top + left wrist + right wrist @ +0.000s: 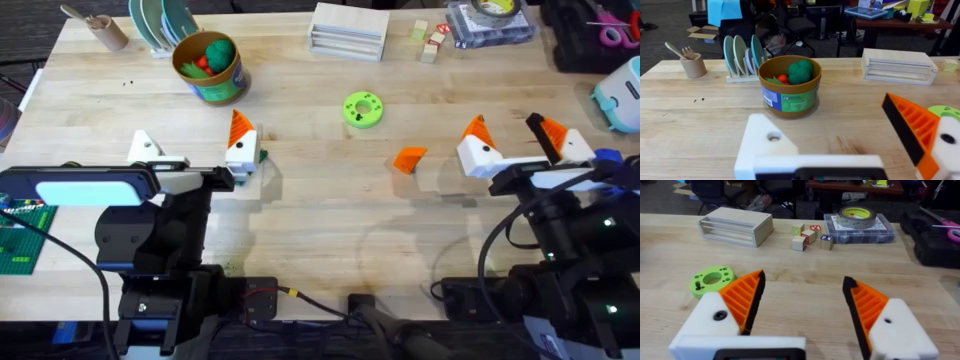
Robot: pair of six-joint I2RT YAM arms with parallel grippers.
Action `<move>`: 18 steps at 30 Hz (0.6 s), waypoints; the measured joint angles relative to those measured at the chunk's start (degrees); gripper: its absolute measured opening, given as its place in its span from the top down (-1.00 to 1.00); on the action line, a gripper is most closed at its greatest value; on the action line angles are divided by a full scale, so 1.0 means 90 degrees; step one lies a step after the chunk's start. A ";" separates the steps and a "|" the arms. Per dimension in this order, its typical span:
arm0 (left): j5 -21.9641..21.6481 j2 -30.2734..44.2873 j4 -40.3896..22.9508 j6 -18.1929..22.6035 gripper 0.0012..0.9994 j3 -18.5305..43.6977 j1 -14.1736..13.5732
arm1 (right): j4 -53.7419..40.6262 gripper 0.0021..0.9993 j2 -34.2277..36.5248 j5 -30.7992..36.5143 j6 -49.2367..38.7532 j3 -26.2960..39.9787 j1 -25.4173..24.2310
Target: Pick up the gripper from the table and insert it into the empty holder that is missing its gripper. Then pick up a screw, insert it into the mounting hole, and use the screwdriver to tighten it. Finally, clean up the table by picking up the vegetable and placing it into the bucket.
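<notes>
The loose orange gripper (409, 159) lies on the table between the two arms, left of my right gripper (512, 135). That gripper is open with nothing in it, and both of its fingers carry orange tips (745, 297). My left gripper (192, 148) is also open with nothing in it. One of its fingers is the bare white holder (765, 142) with a mounting hole. The other finger (912, 130) has an orange tip. A small dark green piece, seemingly the vegetable (262, 155), peeks out beside that finger. The bucket (208, 68) stands beyond it, holding a round green toy and a red toy.
A flat green disc (362, 109) sits mid-table. A wooden box (348, 30), small blocks (430, 42) and a tape roll on a clear case (490, 20) line the far edge. A plate rack (160, 25) and cup (105, 30) stand far left. A blue bit (607, 156) shows by the right arm.
</notes>
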 joint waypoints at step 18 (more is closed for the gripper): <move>0.0000 0.0000 0.0203 0.0002 -0.99 0.0002 0.0000 | -0.0213 -0.98 0.0000 -0.0005 0.0113 0.0091 0.0000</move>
